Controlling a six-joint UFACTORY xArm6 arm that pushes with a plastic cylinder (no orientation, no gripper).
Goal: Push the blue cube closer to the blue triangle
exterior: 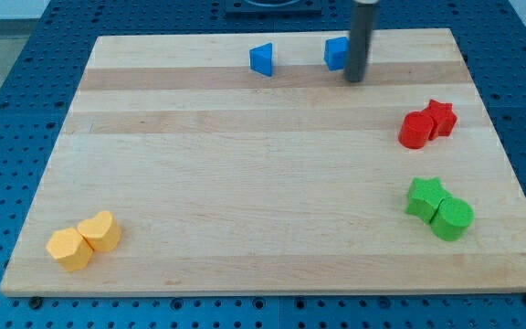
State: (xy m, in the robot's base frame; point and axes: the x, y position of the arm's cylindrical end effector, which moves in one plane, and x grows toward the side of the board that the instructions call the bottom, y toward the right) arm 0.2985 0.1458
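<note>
The blue cube (336, 53) sits near the view's top edge of the wooden board (245, 183), partly hidden by my rod. The blue triangle (262, 59) lies to its left, a short gap apart. My tip (355, 79) rests on the board just to the right of and slightly below the blue cube, touching or nearly touching its right side.
A red cylinder (415, 130) and a red star (440, 117) touch at the view's right. A green star (425, 196) and a green cylinder (452, 218) sit at the lower right. Two yellow blocks (69, 249) (100, 231) sit at the lower left.
</note>
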